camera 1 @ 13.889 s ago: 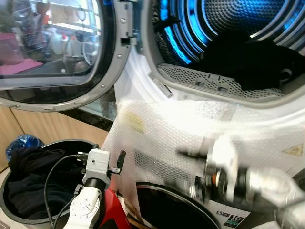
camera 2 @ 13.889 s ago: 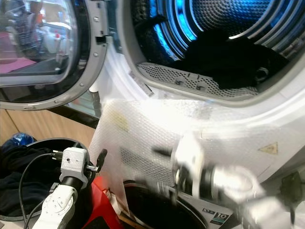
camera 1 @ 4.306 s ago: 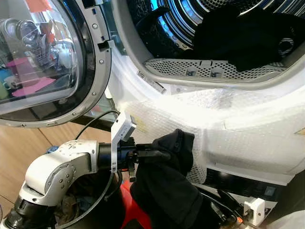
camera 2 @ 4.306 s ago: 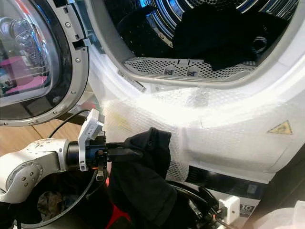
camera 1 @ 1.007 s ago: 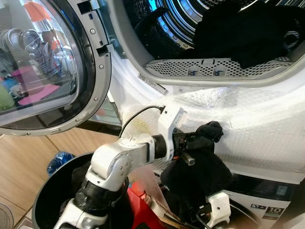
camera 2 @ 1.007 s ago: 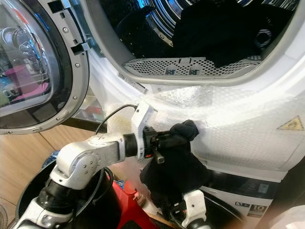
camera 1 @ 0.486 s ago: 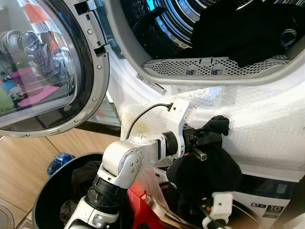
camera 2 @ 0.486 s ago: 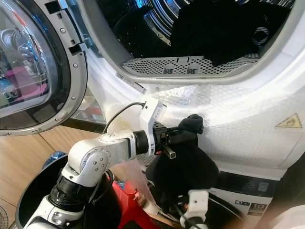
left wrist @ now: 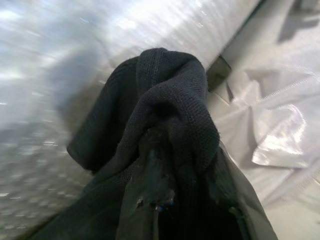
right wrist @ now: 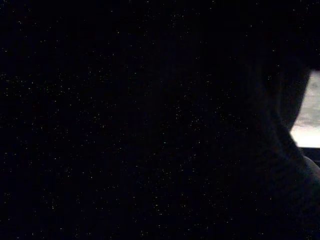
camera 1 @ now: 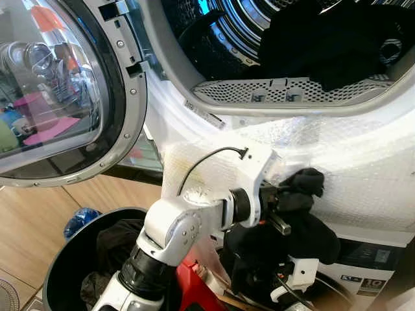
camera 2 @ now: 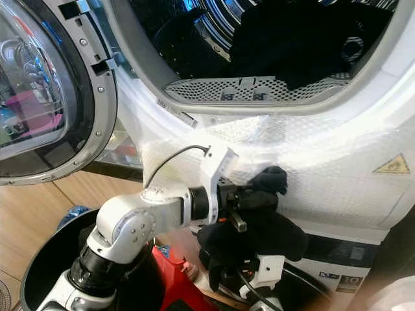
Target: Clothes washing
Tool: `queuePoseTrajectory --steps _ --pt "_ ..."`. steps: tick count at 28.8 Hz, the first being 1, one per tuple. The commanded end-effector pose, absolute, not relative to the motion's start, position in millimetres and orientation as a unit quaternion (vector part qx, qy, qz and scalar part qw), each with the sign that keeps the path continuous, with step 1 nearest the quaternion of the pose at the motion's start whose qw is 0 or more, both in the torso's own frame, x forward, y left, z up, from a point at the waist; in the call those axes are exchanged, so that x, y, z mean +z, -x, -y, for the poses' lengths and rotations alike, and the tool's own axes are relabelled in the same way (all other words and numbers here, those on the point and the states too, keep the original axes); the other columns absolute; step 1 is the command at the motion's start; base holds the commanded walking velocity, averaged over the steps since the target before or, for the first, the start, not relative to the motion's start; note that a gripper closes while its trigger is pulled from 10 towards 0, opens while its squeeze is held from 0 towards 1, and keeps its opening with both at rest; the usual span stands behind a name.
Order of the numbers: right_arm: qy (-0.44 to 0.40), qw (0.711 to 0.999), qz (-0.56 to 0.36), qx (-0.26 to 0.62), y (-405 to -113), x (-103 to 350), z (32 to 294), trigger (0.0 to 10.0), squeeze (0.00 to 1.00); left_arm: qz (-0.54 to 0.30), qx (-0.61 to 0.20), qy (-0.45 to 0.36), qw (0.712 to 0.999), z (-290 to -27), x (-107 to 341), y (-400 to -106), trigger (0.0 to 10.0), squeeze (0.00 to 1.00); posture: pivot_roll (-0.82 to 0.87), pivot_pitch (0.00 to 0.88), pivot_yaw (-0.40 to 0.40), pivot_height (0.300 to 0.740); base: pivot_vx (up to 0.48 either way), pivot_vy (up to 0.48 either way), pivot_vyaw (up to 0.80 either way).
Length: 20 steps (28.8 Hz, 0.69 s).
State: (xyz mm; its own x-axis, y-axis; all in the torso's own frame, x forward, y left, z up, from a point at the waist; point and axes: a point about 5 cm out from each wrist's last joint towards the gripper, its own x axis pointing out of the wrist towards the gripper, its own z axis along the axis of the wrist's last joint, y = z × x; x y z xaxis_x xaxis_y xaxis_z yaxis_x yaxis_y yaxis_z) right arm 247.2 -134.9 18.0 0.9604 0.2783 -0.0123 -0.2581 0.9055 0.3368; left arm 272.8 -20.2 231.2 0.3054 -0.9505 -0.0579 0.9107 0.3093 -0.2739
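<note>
a black garment (camera 1: 285, 230) is held pinched by the closed left gripper (camera 1: 299, 188) against the bubble-wrapped front panel (camera 1: 363, 168) just below the open drum (camera 1: 259, 39), its long axis hanging downward with the bunched end up. more dark clothes (camera 1: 337, 45) are seen inside the drum, the open door (camera 1: 58, 91) stands at left, and a black laundry basket (camera 1: 61, 272) sits below it. the right gripper's state cannot be told; its wrist view is dark.

From my remote view: wooden cabinet front at 8 o'clock, pale and plank-grained. A blue crumpled bag (camera 1: 76, 220) lies by it near 7 o'clock. At 10 o'clock, curved glass (camera 1: 45, 84) reflects a bright room with pink and green items. Blue light (camera 1: 209, 8) glows at 12 o'clock.
</note>
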Motion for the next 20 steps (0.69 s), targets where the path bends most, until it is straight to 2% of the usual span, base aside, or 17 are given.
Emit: queuePoseTrajectory --steps 1,3,4,9,20 --pt "-0.177 0.97 -0.037 0.16 -249 18 120 5.2 0.0 -0.1 -0.59 0.085 0.797 20 234 -267 0.0 0.0 -0.08 0.0 0.283 0.74 0.0 0.0 0.0" --pt "-0.175 0.971 -0.038 0.161 -249 18 120 5.2 0.0 -0.102 -0.593 0.084 0.795 21 234 -266 0.0 0.0 -0.08 0.0 0.283 0.74 0.0 0.0 0.0" --pt "-0.17 0.972 -0.038 0.159 -248 18 122 0.0 0.0 -0.102 -0.595 0.085 0.793 22 234 -264 0.0 0.0 -0.08 0.0 0.285 0.74 0.0 0.0 0.0" --pt "-0.163 0.972 -0.035 0.166 -238 18 124 0.0 0.0 -0.106 -0.598 0.085 0.79 23 233 -261 0.0 0.0 -0.08 0.0 0.28 0.74 0.0 0.0 0.0" --pt "-0.171 0.976 -0.024 0.135 -241 28 132 0.0 0.0 -0.103 -0.591 0.088 0.795 20 237 -264 0.0 0.0 -0.08 0.0 0.278 0.74 0.0 0.0 0.0"
